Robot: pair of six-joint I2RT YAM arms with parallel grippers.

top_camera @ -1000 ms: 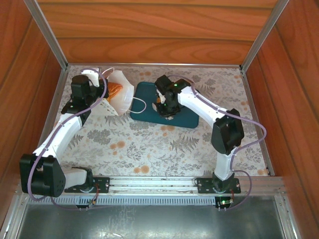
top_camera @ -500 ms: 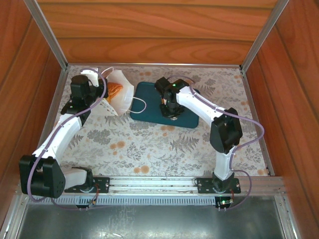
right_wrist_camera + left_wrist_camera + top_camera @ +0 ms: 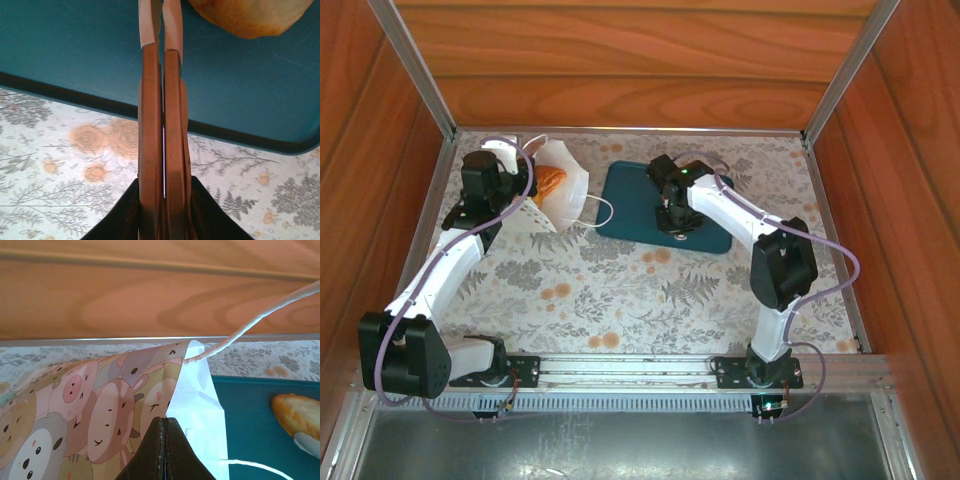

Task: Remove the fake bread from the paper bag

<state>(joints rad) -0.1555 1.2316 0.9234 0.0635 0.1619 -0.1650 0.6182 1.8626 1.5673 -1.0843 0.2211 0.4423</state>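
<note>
Counts were: paper bag (image 3: 563,190) 1 | fake bread (image 3: 549,180) 2 pieces, one in the bag's mouth at upper left of the top view, the other bread piece (image 3: 299,412) on the tray | teal tray (image 3: 623,195) 1 | loop handles (image 3: 250,322) 2 | arms (image 3: 445,265) 2 | grippers 2: left gripper (image 3: 164,421), right gripper (image 3: 161,30)

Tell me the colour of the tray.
The tray is teal; the right wrist view shows it best.
</note>
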